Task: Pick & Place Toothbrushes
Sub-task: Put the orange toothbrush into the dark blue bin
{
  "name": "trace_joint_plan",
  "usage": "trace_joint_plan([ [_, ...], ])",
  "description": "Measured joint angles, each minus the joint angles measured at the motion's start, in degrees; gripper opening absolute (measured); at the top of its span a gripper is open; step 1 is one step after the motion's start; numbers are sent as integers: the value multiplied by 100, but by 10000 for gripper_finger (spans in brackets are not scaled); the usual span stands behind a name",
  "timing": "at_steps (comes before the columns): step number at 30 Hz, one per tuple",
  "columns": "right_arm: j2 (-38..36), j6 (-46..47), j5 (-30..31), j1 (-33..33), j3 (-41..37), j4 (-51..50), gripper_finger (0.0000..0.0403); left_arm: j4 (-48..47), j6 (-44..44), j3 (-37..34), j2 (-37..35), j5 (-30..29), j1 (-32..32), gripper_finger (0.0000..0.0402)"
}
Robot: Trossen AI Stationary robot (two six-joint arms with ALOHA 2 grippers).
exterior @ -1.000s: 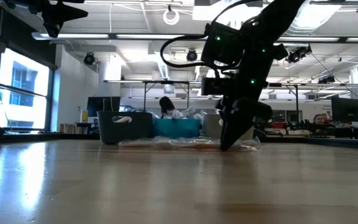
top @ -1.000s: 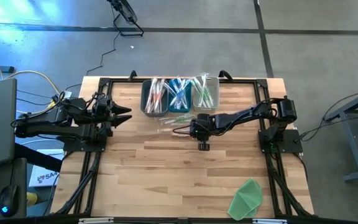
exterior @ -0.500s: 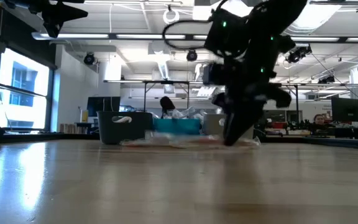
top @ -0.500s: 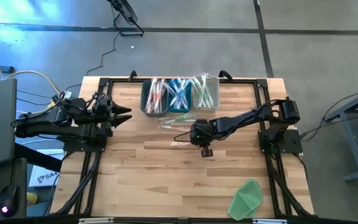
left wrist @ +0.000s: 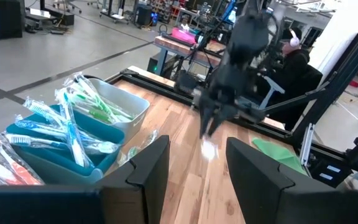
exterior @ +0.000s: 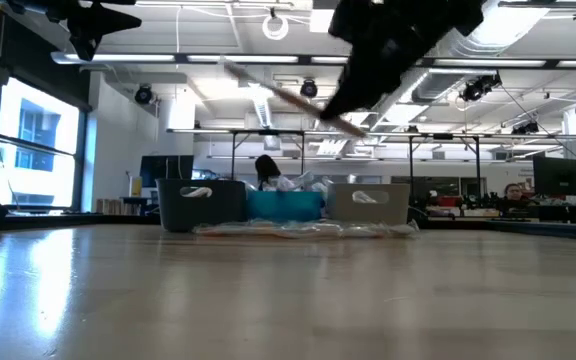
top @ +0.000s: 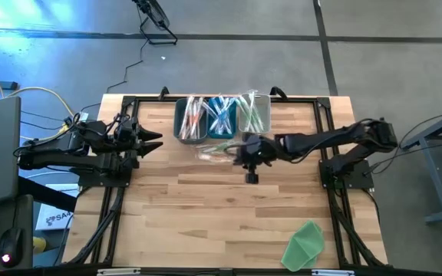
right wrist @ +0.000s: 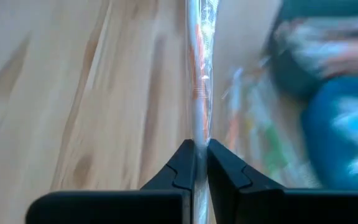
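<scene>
Three bins stand in a row at the table's far edge: a dark grey one (top: 190, 119), a teal one (top: 221, 116) and a light grey one (top: 253, 113), each full of wrapped toothbrushes. A few loose wrapped toothbrushes (top: 208, 153) lie flat on the wood in front of them. My right gripper (top: 236, 151) hangs above these loose ones, shut on one clear-wrapped orange toothbrush (exterior: 278, 92). My left gripper (top: 156, 139) waits open at the table's left edge, high above the wood, with nothing between its fingers (left wrist: 151, 165). My right gripper pinches one end of the wrapped toothbrush (right wrist: 199, 134) between its two fingers (right wrist: 182, 162). The fingers come slanting down from the table's right side, and the brush sticks out crosswise to them. It is lifted clear of the table.
A folded green cloth (top: 305, 244) lies at the near right corner. Black frame rails (top: 110, 203) run along the table's edges. The wide wooden middle and near part of the table (top: 206, 222) carries nothing else. A person sits in the room beyond the bins (exterior: 268, 170).
My right gripper has risen from the table in front of the bins and tipped from steeply down to a shallower slant. The toothbrush has come up with it, from among the loose ones on the wood to well clear of the table.
</scene>
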Motion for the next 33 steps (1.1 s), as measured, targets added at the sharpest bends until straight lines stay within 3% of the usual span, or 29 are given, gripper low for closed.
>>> trace_joint_plan([
  [11,-152,605,418,-360,3,2026,15,262,0,0,15,-42,0,157],
  [18,-142,741,664,-341,5,2905,15,361,-14,0,406,-337,2,157],
  [33,-140,782,859,-286,5,3245,15,2810,793,0,2002,-352,4,157],
])
